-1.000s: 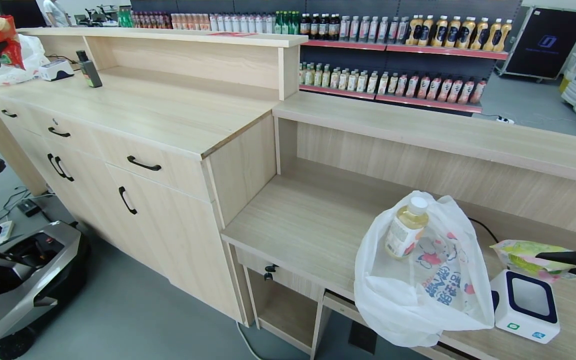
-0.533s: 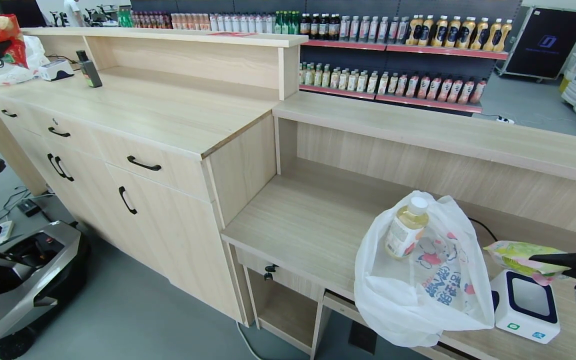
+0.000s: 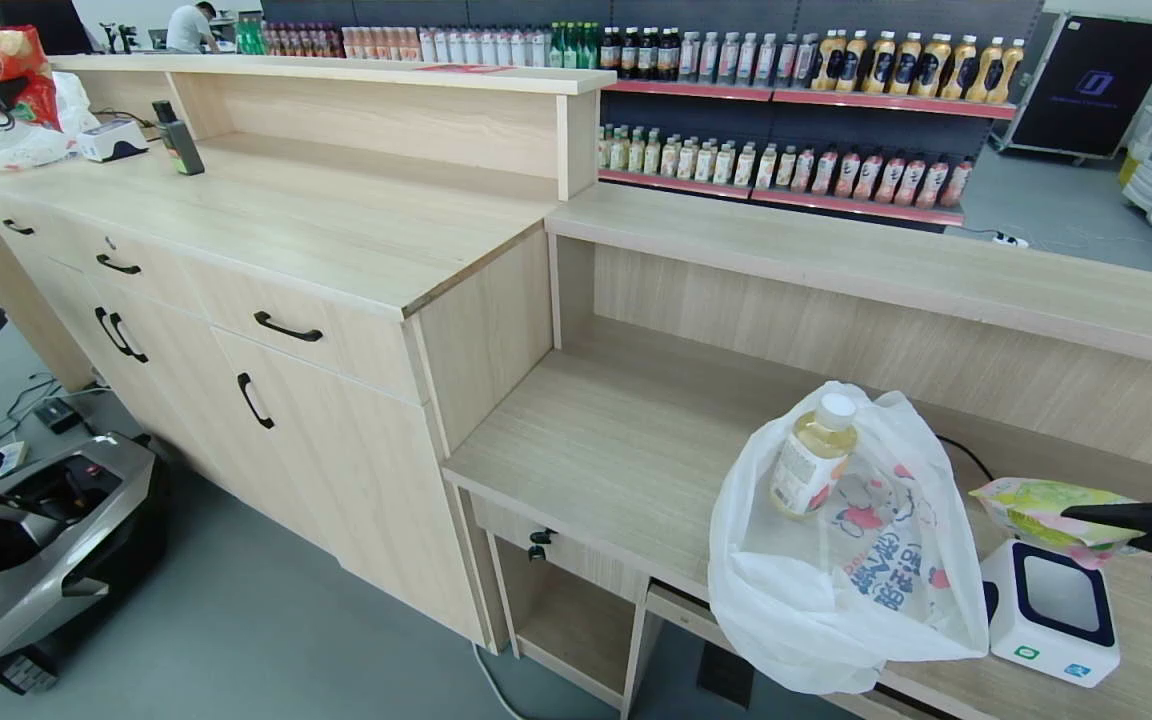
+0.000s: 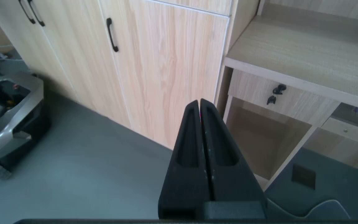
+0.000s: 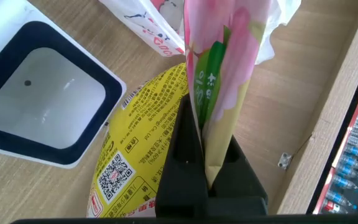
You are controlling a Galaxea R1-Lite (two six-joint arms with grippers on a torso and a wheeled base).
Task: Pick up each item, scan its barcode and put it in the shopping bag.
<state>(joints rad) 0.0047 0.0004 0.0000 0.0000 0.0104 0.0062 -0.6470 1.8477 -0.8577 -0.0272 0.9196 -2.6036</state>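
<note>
Because the snack packet point(image 3: 1041, 503) looks light, soft and crinkly, the right gripper point(image 5: 205, 163), pinched shut on its flat edge seam, probably holds best there.

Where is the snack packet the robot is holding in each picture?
Head view: the snack packet is at the far right edge, just above the white scanner, pinched by the right gripper.
Right wrist view: the snack packet is in the middle, clamped edge-on in the right gripper.
Left wrist view: this one looks at the cupboard doors and grey floor instead.
Shared landmark: the white scanner, close to the packet in both.
</note>
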